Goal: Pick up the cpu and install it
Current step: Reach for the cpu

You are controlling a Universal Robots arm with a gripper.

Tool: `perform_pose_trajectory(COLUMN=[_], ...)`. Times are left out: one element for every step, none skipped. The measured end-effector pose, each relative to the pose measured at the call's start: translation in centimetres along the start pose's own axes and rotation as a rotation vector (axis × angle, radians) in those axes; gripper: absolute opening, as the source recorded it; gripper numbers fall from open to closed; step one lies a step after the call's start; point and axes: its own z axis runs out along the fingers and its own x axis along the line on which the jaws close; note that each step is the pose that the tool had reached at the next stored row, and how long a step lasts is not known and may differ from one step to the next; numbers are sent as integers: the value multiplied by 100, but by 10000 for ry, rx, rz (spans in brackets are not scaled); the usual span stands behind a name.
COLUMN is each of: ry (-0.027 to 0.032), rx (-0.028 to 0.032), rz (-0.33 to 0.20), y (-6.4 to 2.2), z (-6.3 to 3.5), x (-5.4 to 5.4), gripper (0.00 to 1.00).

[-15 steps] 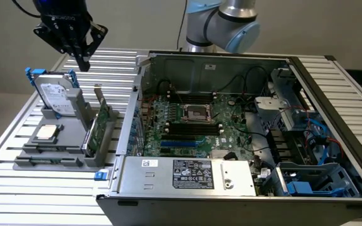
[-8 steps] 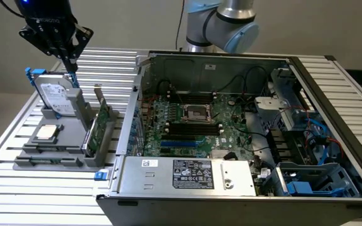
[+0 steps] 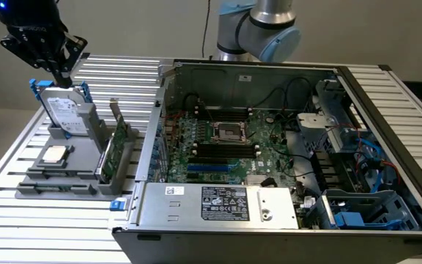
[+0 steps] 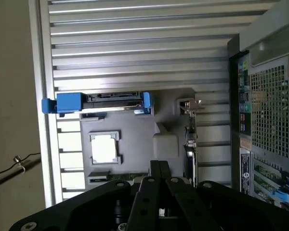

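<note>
The cpu (image 3: 55,155), a small square chip with a shiny silver top, lies flat in a pocket of the grey holder (image 3: 57,187) on the slatted table. In the wrist view the cpu (image 4: 104,148) looks bright white. My gripper (image 3: 63,81) hangs at the exterior view's upper left, well above the cpu and just over the top of the upright hard drive (image 3: 66,113). Its black fingers (image 4: 155,169) are shut together with nothing between them. The metal-framed socket (image 3: 229,132) with a dark centre sits on the motherboard inside the open case.
The hard drive's blue bracket (image 4: 101,102) stands beside the cpu pocket. An upright expansion card (image 3: 116,144) sits at the holder's edge nearest the computer case (image 3: 387,110). Cables and drive bays fill the case at the exterior view's right. The arm's base (image 3: 259,27) stands behind the case.
</note>
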Motion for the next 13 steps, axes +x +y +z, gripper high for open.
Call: perform_pose_trajectory(ry=[2, 4, 4, 5, 5, 4, 4, 3, 4, 3, 3, 3, 2], rx=[2, 5, 7, 10, 14, 17, 21, 24, 28, 30, 34, 37, 40], rz=[0, 1, 1, 1, 2, 2, 1, 1, 2, 2, 2, 2, 1], y=[-3, -7, -11, -14, -18, -22, -26, -30, -34, -38, -42, -45, -49], z=[11, 23, 36, 49, 65, 81, 97, 114, 129, 145, 162, 178, 193], x=[45, 90, 134, 179, 225, 270, 315, 363, 407, 450, 498, 542, 587], gripper=[11, 11, 11, 11, 11, 11, 11, 11, 11, 11, 11, 11, 11])
